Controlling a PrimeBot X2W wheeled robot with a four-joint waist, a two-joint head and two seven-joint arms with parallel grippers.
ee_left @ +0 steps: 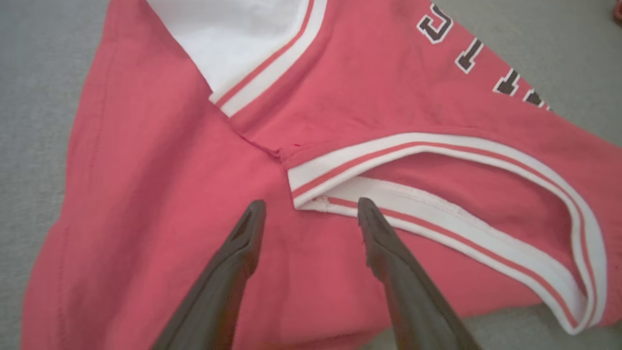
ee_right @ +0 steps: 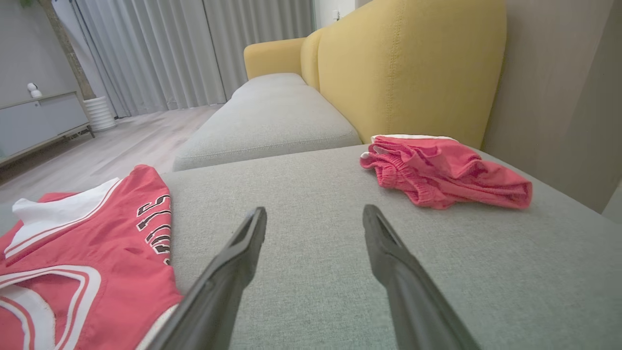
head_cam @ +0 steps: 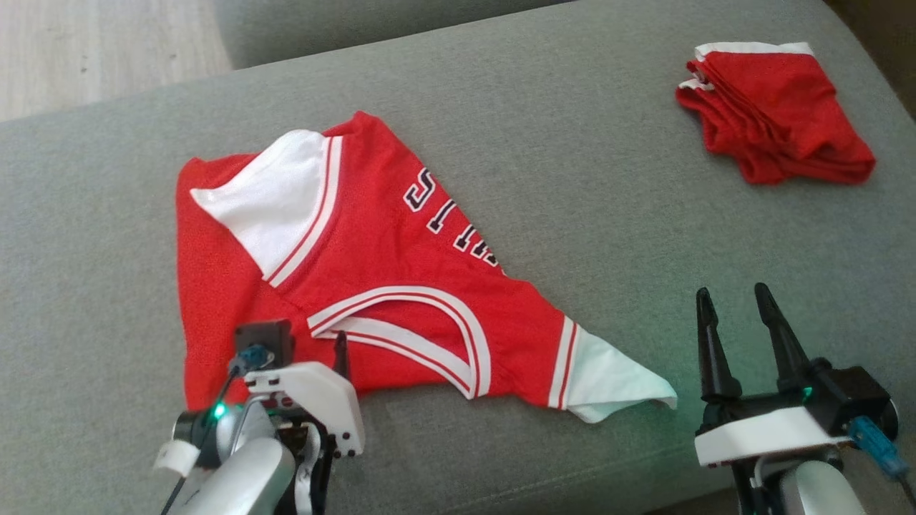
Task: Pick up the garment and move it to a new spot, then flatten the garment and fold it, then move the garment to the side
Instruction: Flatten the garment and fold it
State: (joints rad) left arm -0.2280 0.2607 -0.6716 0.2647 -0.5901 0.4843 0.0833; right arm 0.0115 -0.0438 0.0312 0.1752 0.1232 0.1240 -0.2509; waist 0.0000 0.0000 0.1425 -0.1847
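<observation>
Head looks down, wrists low; all share jersey (head_cam: 372, 286)

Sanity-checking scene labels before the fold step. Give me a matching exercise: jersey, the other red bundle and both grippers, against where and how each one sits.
Column one
1. jersey
2. red bundle
3. left gripper
4. right gripper

Column two
A. open, over bare grey cushion
B. folded up, far right of the cushion, near the yellow backrest
C. open, over red fabric
D. spread out with one part turned over, white lining showing

Pairs: 1-D, 2-B, 3-C, 4-A
</observation>
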